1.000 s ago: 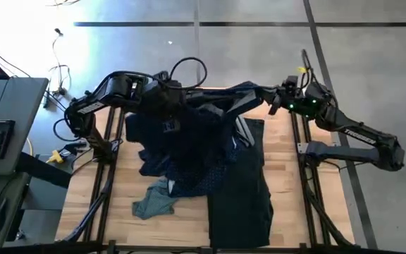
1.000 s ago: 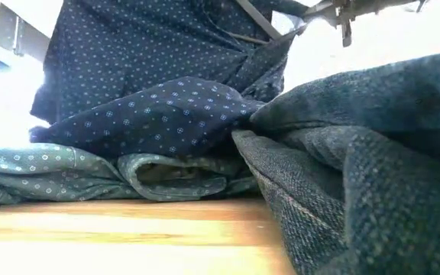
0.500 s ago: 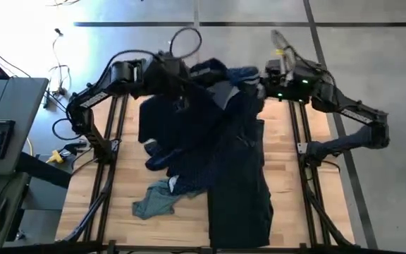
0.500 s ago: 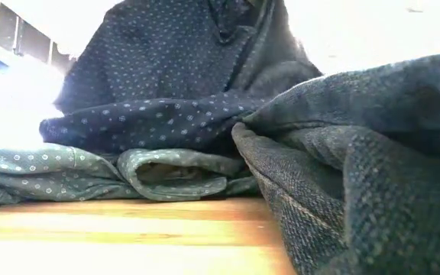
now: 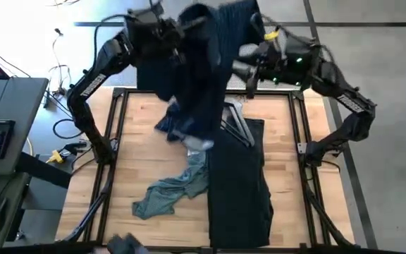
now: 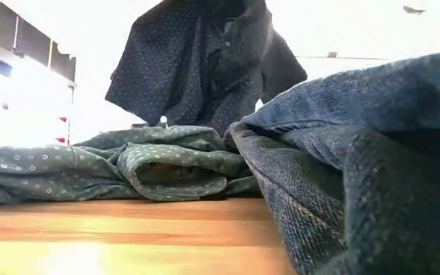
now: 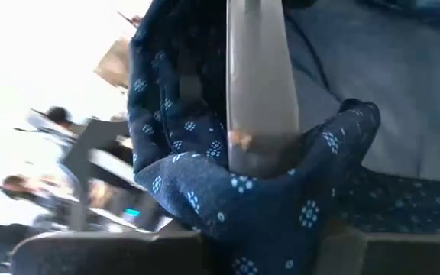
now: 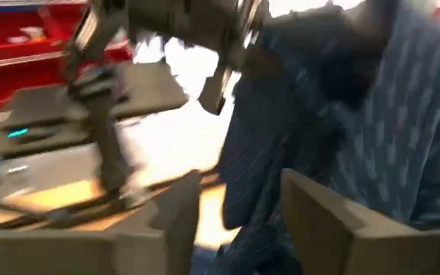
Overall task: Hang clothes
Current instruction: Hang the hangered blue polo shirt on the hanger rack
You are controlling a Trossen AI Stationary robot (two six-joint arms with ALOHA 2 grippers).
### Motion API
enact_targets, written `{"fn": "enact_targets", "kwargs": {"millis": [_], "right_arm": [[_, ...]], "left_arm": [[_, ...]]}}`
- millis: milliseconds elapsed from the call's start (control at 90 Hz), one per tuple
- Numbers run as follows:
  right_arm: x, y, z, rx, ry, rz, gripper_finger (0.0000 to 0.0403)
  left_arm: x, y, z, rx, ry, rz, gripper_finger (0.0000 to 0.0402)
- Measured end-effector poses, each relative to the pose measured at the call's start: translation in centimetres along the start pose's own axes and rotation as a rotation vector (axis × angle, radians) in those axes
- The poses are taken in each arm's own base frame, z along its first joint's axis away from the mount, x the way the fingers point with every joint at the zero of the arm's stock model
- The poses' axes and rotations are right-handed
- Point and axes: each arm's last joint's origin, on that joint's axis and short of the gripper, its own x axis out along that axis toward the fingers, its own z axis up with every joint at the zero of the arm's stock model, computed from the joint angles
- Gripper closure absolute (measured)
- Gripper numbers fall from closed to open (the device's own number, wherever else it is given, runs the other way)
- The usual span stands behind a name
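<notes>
Now that the navy shirt [image 5: 196,77] is up: a second ago it lay heaped beside the black trousers [image 5: 240,183]; now I see it hanging in the air beyond their far end, with only its lowest folds near the wood.
Left gripper [image 5: 164,32]: raised high beyond the trousers' far end, pressed together on a fold of the navy shirt in its wrist view, next to a pale bar I cannot identify.
Right gripper [image 5: 249,67]: also raised, just above the trousers' far end; its fingers [image 8: 323,218] stand spread, with shirt cloth hanging in the gap but not pinched as far as I can see.
Hanger [image 5: 237,125]: lying on the trousers' far end, untouched.
Teal shirt [image 5: 171,190]: uncovered by the lift, crumpled just beside the trousers' long edge.
Black trousers: flat on the table [image 5: 139,141], unmoved.
Meaning for the task: I judge the first garment is separated from the pile and carried mainly by the left arm; no garment is hung yet.
</notes>
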Motion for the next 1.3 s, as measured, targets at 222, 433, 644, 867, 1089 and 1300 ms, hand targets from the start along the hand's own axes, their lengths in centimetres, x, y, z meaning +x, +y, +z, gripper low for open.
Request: {"fn": "enact_targets", "kwargs": {"millis": [222,433,644,867,1089,1300], "right_arm": [[0.5,-2.2,1.8,-0.112,-0.086,-0.225,0.017],[3.8,-3.0,1.3,-0.085,-0.111,-0.26,0.0179],[7.4,-3.3,0.7,-0.046,-0.171,-0.277,0.0187],[9.3,-3.2,0.4,-0.127,-0.209,-0.293,0.0188],[9.9,-4.6,0.3,-0.146,-0.223,-0.343,0.0188],[9.9,-5.8,0.1,-0.143,-0.215,-0.37,0.0188]], "left_arm": [[1.5,4.5,-3.5,0.111,-0.006,0.12,0.037],[1.5,7.7,-4.7,0.324,-0.048,0.295,0.037],[1.4,8.8,-5.1,0.457,-0.233,0.272,0.037],[1.3,9.9,-5.1,0.656,-0.29,0.373,0.037],[1.2,11.6,-4.7,0.788,-0.41,0.609,0.037],[4.3,11.8,-7.4,0.782,-0.37,0.561,0.037]]}}
